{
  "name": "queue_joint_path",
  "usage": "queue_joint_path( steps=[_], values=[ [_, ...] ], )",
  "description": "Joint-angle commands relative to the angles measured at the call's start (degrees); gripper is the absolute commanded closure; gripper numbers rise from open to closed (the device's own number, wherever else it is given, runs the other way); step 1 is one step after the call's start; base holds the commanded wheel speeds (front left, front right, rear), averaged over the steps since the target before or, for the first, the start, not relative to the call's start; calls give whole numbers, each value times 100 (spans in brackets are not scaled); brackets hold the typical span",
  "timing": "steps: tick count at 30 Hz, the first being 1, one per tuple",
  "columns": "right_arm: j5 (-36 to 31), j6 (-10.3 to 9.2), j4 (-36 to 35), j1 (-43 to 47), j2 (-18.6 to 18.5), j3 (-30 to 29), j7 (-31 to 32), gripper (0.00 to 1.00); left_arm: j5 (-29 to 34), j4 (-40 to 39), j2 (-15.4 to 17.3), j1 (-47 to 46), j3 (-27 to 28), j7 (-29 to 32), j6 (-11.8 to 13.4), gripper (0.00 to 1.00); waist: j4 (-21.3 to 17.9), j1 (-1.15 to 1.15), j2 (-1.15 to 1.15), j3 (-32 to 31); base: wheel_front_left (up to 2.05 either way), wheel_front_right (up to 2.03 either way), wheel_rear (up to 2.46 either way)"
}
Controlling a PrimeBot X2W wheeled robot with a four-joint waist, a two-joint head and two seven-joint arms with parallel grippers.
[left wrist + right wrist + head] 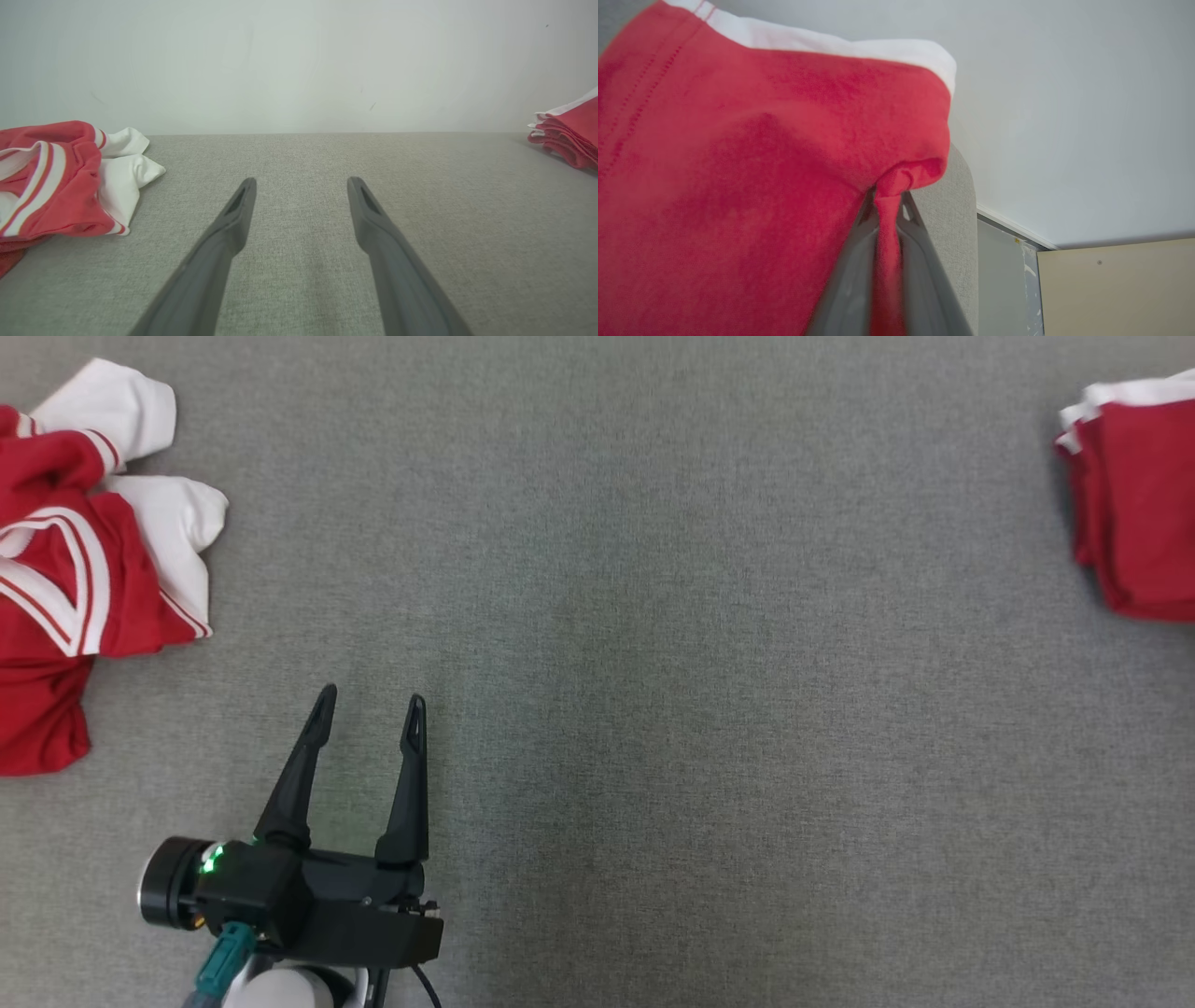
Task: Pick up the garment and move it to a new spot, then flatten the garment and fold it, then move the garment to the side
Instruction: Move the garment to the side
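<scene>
The garment [1139, 495] is red with white trim and lies folded at the table's far right edge. It also appears as a flat stack [567, 133] in the left wrist view. In the right wrist view my right gripper [887, 200] is shut on a pinched fold of the garment [738, 163], red cloth running down between the two fingers. My left gripper [369, 705] hovers low over the bare grey table at the lower left, open, with nothing between its fingers [233, 219]. It is far from the folded garment.
A crumpled heap of red and white clothing [75, 569] lies at the table's left edge, just left of my left gripper, and shows as a heap [51, 182] in the left wrist view. Grey cloth covers the table [653, 616]. A pale wall [299, 65] stands behind its far edge.
</scene>
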Motion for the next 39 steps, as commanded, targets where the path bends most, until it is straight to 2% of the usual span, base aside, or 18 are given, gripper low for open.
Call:
queue_joint_path(
  steps=[1,11,21,22,24,32,39],
  values=[
    [79,-14,-8,-97,-168,37,62,100,26,-57,-3,-93,11,-19,-14,0,-20,-1,-1,171,0,0,0],
    [109,-14,-224,-478,-636,264,247,100,18,-209,-3,-220,82,-19,-28,0,-108,-1,-1,400,0,0,0],
    [164,-14,-224,-688,-708,229,387,100,2,-230,-3,-261,99,-20,-32,0,-106,-1,-1,488,0,0,0],
    [121,-14,-237,-698,-717,241,368,85,1,-227,-3,-257,102,-20,-28,0,-104,-1,-1,490,0,0,0],
    [95,-14,-245,-710,-715,238,363,0,-1,-221,-3,-253,113,-20,-19,0,-104,-1,-1,490,0,0,0],
    [93,-14,-196,-803,-623,7,144,0,-29,-137,-3,-192,203,-20,-18,0,-149,-1,-1,371,0,0,0],
    [201,-14,-166,-637,-275,-455,-692,0,-74,-20,-4,21,283,-20,24,0,-219,-1,-1,-84,0,0,0]
  ],
)
